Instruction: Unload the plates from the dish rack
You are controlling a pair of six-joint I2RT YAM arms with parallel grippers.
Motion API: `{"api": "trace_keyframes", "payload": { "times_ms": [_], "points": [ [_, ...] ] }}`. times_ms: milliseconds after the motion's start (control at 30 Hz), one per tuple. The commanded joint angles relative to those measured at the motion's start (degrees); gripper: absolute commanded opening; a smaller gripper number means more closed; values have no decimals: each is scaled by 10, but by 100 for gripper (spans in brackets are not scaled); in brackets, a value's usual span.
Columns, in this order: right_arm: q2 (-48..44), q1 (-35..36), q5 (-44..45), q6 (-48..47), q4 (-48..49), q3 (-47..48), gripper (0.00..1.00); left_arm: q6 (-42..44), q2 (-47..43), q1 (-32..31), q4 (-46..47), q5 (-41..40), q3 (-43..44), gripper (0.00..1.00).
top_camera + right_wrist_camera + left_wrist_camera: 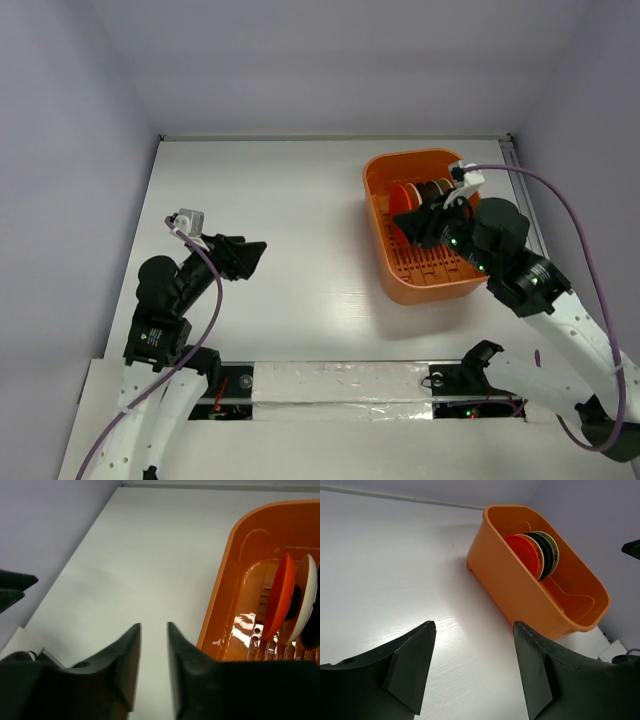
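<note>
The orange dish rack (425,285) stands at the right of the table. Several plates stand on edge at its far end: an orange-red plate (404,192) in front and dark ones (436,189) behind it. My right gripper (408,222) hovers above the rack's left side, its jaws a narrow gap apart and empty. In the right wrist view its tips (153,625) point at the table just left of the rack wall (225,590), with the orange-red plate (280,597) and a cream plate (306,597) at right. My left gripper (247,258) is open and empty, far left of the rack.
The left wrist view shows the rack (520,590) from its side, with the orange-red plate (522,554), a black plate (542,555) and a cream rim (553,550) in it. White walls bound the table at back and sides. A taped strip (340,380) runs along the near edge.
</note>
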Motion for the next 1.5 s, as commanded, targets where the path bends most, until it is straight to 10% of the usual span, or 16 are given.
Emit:
{"api": "trace_keyframes", "payload": {
  "times_ms": [0,67,200,467,600,867,1467],
  "points": [
    [14,15,65,-34,11,38,28,2,-10,-3,25,-3,4,60],
    [32,15,91,-35,2,44,0,2,-8,-3,26,1,3,60],
    [77,21,130,-38,-16,59,0,-2,-8,-3,29,6,0,55],
    [170,21,215,-59,-36,113,0,-5,-12,-3,25,-10,-1,3],
    [219,21,244,-64,-47,132,0,-6,-9,-3,19,-19,0,7],
    [293,21,359,-72,-60,148,43,-7,-18,-3,20,-22,-1,26],
    [399,-48,353,-99,-39,151,40,-8,-18,-3,23,-19,-3,44]
  ]
}}
